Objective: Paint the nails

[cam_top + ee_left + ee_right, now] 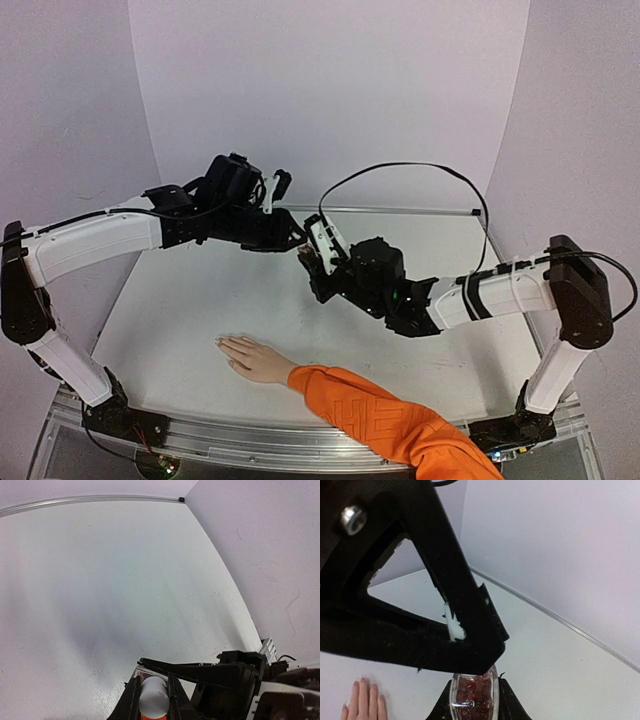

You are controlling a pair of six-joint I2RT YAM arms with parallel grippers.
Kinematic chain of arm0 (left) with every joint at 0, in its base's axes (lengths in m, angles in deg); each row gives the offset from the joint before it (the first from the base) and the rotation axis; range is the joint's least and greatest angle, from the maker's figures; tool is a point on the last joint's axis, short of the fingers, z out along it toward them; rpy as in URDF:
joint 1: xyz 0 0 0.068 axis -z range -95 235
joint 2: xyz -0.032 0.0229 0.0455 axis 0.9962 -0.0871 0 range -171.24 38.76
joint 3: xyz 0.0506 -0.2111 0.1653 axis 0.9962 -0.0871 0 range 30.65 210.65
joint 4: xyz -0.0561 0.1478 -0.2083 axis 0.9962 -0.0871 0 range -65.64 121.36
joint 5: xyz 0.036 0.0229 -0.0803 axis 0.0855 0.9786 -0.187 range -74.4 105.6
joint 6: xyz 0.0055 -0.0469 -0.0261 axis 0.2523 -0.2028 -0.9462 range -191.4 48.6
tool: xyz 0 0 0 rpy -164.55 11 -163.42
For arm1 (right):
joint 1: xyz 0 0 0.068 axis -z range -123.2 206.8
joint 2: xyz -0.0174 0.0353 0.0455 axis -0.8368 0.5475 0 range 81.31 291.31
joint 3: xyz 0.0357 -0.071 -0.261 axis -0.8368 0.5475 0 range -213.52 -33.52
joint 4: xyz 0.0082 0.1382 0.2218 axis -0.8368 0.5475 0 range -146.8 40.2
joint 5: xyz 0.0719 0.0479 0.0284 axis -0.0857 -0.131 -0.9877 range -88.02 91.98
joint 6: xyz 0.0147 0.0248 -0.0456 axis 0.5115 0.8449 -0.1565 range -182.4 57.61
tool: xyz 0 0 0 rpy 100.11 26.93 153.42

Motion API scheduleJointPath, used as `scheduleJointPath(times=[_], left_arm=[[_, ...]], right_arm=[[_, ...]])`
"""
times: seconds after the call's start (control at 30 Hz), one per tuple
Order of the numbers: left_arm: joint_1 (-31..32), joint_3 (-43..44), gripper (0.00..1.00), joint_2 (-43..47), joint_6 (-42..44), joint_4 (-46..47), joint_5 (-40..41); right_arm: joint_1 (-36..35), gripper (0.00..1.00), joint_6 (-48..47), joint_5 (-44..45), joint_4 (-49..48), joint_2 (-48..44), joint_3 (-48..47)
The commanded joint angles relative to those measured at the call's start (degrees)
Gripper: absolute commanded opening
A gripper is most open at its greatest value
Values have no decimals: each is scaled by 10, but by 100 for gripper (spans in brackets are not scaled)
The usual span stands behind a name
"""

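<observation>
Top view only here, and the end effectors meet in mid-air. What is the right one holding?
Observer: The right end effector is shut on a small clear bottle of red glittery polish.
Operator: And the left one?
Observer: The left end effector is shut on a white cap.
Operator: Is the cap off the bottle?
Observer: Can't tell; in the right wrist view a black left finger hides the bottle's top.

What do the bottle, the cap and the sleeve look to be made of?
The bottle looks clear and glossy, glass or hard plastic: highlights on its wall, red glitter showing through. The cap is matte white, probably plastic: smooth, no glints. The sleeve is orange knit fabric: ribbed pattern, soft folds.
</observation>
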Motion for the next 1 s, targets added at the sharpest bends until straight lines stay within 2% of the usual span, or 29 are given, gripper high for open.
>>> scheduleJointPath(times=[0.0,0.1,0.27,0.43,0.57,0.67,0.87,0.97], left_arm=[[12,-2,0,2,-34,-64,46],[8,-4,0,9,-43,-81,62],[-3,-22,0,21,-44,-87,56],[-5,-35,0,30,-3,-85,31],[-5,-35,0,29,80,-82,-31],[-5,-38,0,30,170,-80,-113],[-5,-62,0,43,321,-81,-303],[-5,-47,0,30,378,-124,-368]], right_arm=[[-27,0,-53,168,-154,30,-114],[-42,0,-91,177,-174,61,-162],[-47,0,-124,133,-196,69,-184],[-43,0,-117,5,-154,42,-179],[-20,0,-81,-183,-82,8,-174],[23,0,-23,-343,-50,-20,-167],[123,0,148,-659,-87,-39,-173],[133,0,206,-817,-100,-15,-212]])
